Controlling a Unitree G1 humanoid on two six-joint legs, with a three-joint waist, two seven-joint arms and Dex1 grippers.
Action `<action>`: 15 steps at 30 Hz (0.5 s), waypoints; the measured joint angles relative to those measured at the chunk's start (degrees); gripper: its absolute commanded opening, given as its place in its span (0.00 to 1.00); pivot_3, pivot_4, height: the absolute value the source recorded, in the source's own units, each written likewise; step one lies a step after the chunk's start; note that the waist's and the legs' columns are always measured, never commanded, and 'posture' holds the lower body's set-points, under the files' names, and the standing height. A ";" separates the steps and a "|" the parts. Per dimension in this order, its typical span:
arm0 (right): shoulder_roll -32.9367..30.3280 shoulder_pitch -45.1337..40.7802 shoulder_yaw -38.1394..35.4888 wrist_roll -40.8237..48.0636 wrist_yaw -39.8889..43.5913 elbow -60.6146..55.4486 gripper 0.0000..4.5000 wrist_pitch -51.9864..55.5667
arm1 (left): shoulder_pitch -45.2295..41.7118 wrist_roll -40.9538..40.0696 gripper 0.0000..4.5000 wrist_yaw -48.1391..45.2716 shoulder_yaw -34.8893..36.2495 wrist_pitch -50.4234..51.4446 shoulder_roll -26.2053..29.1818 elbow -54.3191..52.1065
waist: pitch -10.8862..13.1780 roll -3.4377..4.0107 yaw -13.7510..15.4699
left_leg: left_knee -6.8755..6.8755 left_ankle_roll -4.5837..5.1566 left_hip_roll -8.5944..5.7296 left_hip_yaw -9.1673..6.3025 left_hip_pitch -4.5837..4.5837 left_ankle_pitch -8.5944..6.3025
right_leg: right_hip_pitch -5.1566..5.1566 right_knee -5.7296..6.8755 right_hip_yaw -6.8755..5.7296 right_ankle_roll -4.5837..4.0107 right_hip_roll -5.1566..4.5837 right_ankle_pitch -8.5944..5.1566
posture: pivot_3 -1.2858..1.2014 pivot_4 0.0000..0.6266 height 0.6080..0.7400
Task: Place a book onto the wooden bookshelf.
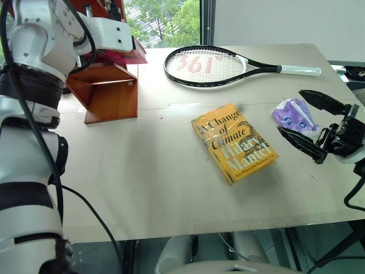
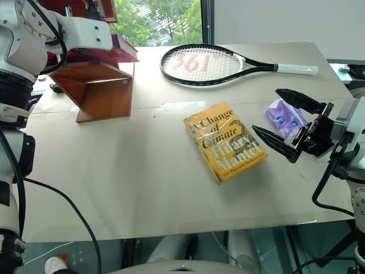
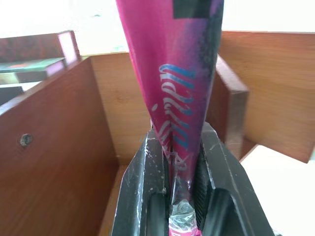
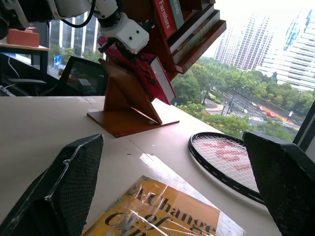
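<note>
Book (image 3: 172,98) clamped in your left gripper (image 3: 183,162) sits over the wooden bookshelf (image 1: 108,91) at the counter's far-left corner, unreleased; right gripper (image 2: 288,123) gapes empty.

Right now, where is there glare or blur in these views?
Left wrist view: window glare whites out the top, and the book is soft up close. Right wrist view: hazy bright sky, blurred near fingers. Left eye view: plastic sheen on the yellow book.

magenta book (image 3: 170,73), reddish-brown bookshelf (image 1: 108,91)
</note>
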 measured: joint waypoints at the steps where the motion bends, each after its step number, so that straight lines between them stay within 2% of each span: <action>1: -0.01 0.12 -0.01 0.02 0.06 0.01 1.00 0.00 | 1.60 0.01 0.01 -1.27 0.77 1.89 0.31 -2.63 | 0.00 0.00 0.03 | 0.00 0.00 0.00 -0.01 -0.02 0.00 | -0.01 -0.02 -0.01 0.00 -0.09 0.00 | 0.52 0.24 1.00; 6: -0.24 -0.04 -0.06 0.04 0.55 0.49 1.00 -0.06 | 5.87 0.28 0.01 -3.35 4.05 8.60 1.55 -11.37 | 0.00 -0.01 0.00 | -0.01 0.06 -0.01 0.01 -0.13 -0.04 | -0.06 -0.18 0.00 0.00 -0.08 0.00 | 0.52 0.24 1.00; 8: -0.24 -0.39 -0.04 0.00 0.82 1.48 1.00 -0.20 | 6.04 0.56 0.24 -3.53 4.29 9.61 1.59 -12.08 | 0.00 -0.01 -0.01 | -0.03 0.10 -0.02 0.03 -0.16 -0.07 | -0.07 -0.27 0.00 0.00 -0.09 0.00 | 0.52 0.24 1.00; 10: -0.24 -0.50 -0.04 -0.08 1.12 2.12 1.00 -0.30 | 6.13 0.55 0.39 -3.75 4.59 10.78 1.60 -12.04 | 0.00 0.00 -0.04 | -0.07 0.12 -0.02 0.05 -0.21 -0.08 | -0.13 -0.29 0.00 0.01 -0.16 0.00 | 0.52 0.24 1.00; 15: -0.25 -0.20 -0.10 -0.11 1.82 2.20 1.00 -0.36 | 8.37 -1.92 0.90 -5.39 8.53 14.90 2.49 -16.34 | 0.02 -0.05 0.02 | -0.02 0.12 -0.01 -0.01 -0.45 -0.08 | -0.33 -0.26 -0.08 0.00 -0.18 0.00 | 0.52 0.24 1.00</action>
